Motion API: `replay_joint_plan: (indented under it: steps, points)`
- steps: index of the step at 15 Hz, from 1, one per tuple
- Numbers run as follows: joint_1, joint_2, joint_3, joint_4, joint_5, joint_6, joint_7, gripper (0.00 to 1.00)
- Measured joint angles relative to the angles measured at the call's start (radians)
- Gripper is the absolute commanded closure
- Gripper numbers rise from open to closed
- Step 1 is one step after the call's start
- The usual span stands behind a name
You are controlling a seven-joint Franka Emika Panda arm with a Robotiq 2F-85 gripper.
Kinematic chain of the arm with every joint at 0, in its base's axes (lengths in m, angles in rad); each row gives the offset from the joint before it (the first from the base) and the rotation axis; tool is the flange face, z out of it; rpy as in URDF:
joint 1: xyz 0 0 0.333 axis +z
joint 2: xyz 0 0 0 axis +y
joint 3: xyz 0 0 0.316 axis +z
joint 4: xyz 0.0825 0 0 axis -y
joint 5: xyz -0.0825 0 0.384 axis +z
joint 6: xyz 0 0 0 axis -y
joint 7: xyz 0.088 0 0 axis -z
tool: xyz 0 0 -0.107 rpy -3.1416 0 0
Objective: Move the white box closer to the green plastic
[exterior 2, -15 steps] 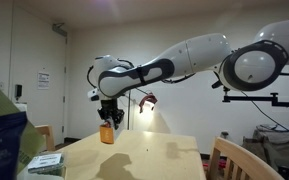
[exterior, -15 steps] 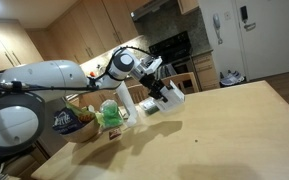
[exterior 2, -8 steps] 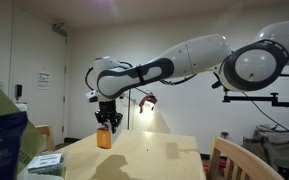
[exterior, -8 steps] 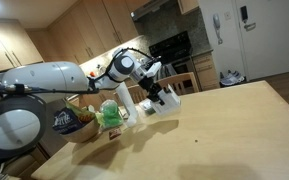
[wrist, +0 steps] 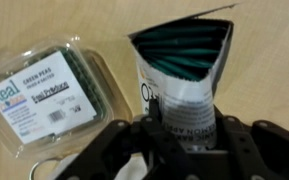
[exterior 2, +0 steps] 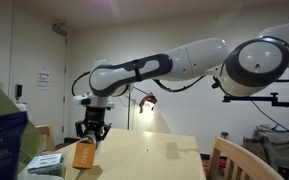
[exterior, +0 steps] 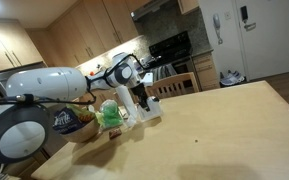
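The white box [wrist: 184,75] is a tall carton with black print and a dark teal open top. In the wrist view my gripper [wrist: 179,135] is shut on its lower part, one finger on each side. The green plastic [wrist: 49,90] is a clear tub of green peas lying just left of the box. In an exterior view the box [exterior: 146,107] hangs low over the table, right next to the green plastic [exterior: 111,114], with the gripper [exterior: 141,96] on it. In an exterior view the box [exterior 2: 84,154] looks orange under the gripper [exterior 2: 90,133].
A dark snack bag [exterior: 68,122] lies beside the green plastic near the table's edge. A blue snack bag [exterior 2: 2,140] and a small flat pack [exterior 2: 46,162] stand at the near edge. The wooden table [exterior: 224,125] stretches away. A chair back [exterior 2: 234,160] stands beside it.
My gripper has carried the white box down and across the table toward the green plastic. The box now hangs lower beside it instead of above the table's middle.
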Motion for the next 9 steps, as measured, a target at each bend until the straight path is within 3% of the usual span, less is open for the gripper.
replay_joint_plan:
  steps: [5, 9]
  points:
    - [0.005, 0.0, 0.122, -0.038, 0.04, -0.029, -0.205, 0.79]
    - [0.034, 0.015, 0.101, -0.037, 0.121, -0.119, -0.28, 0.79]
